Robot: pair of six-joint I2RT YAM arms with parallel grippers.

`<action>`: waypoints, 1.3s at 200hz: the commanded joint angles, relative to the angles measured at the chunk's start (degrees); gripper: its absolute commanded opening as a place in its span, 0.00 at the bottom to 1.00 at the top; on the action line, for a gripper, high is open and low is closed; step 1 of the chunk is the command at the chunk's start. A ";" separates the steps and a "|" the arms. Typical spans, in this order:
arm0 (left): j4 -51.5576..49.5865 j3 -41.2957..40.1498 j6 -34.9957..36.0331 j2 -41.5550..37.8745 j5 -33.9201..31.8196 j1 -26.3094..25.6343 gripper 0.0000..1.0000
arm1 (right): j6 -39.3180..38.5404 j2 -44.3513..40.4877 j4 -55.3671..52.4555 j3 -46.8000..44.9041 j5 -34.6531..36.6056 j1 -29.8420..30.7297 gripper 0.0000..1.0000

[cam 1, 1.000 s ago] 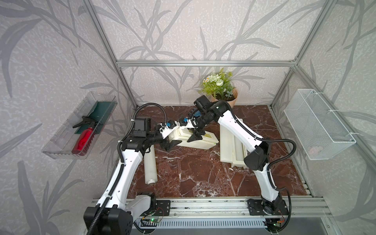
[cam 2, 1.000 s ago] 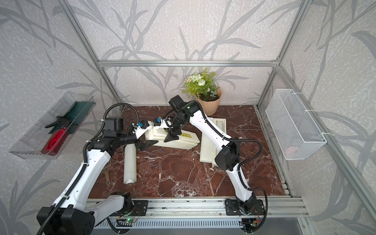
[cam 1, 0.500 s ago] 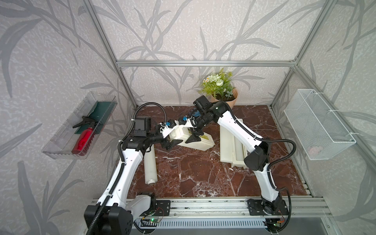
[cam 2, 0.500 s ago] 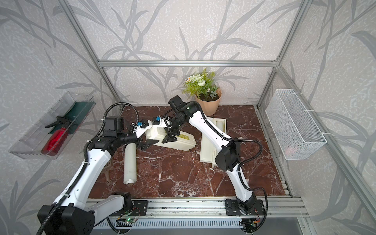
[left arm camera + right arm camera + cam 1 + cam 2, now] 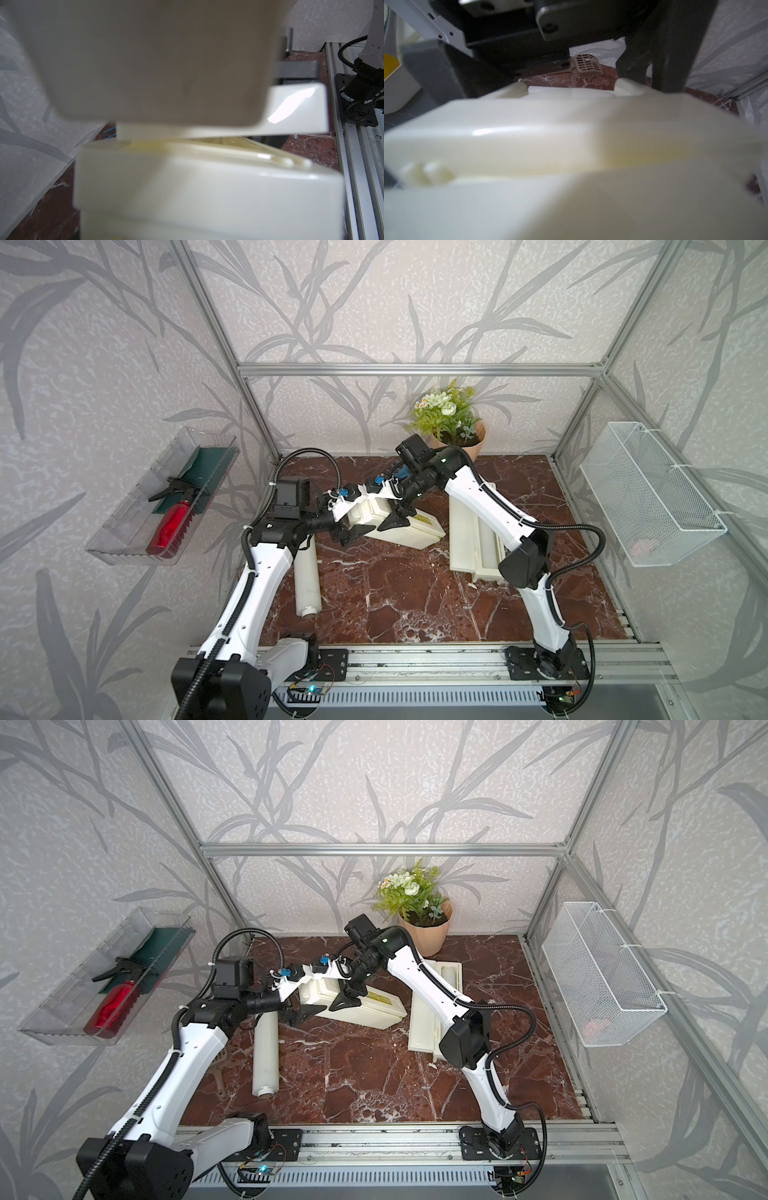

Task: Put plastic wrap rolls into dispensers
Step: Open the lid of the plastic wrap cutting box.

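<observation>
A cream dispenser (image 5: 415,526) (image 5: 374,1006) with a yellow-green label lies slanted mid-table, its left end raised. My left gripper (image 5: 349,524) (image 5: 297,1004) straddles that end, one finger on the front side and one on the back. Just behind it my right gripper (image 5: 386,506) (image 5: 337,988) clasps the box across its width. In the left wrist view the dispenser (image 5: 207,187) has its lid slightly ajar, and it fills the right wrist view (image 5: 550,135), hiding the jaws. One plastic wrap roll (image 5: 307,576) (image 5: 266,1052) lies loose at the left. A second dispenser (image 5: 465,531) lies open at the right with a roll (image 5: 446,977) inside.
A flower pot (image 5: 453,435) stands at the back. A wire basket (image 5: 648,497) hangs on the right wall. A clear tray (image 5: 120,547) on the left wall holds a red bottle. A beige scoop (image 5: 222,1073) lies by the left arm. The rail (image 5: 415,659) runs along the front.
The held dispenser shifted slightly to the left and back again. Both grippers stayed at its left end.
</observation>
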 commanded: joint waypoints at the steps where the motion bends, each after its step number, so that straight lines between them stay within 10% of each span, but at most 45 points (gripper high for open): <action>1: -1.93 -0.17 5.63 -0.53 -3.73 -1.42 0.26 | -1.02 -1.49 0.74 2.06 -12.22 -0.64 0.62; 47: -1.06 -1.56 5.51 -1.17 -4.94 -0.18 0.00 | 4.35 -4.36 7.77 -3.43 -18.65 -3.94 0.58; 120: 0.27 -2.12 5.67 0.83 -3.81 0.99 0.00 | 29.57 -14.83 49.54 -29.94 -26.76 -10.49 0.52; 207: 0.80 -2.16 5.93 3.38 -6.54 0.93 0.00 | 31.95 -16.21 51.34 -31.26 -18.10 -11.75 0.39; 260: 2.37 1.32 3.39 7.99 -2.63 0.31 0.00 | 30.96 -17.56 51.42 -35.99 -8.63 -8.97 0.83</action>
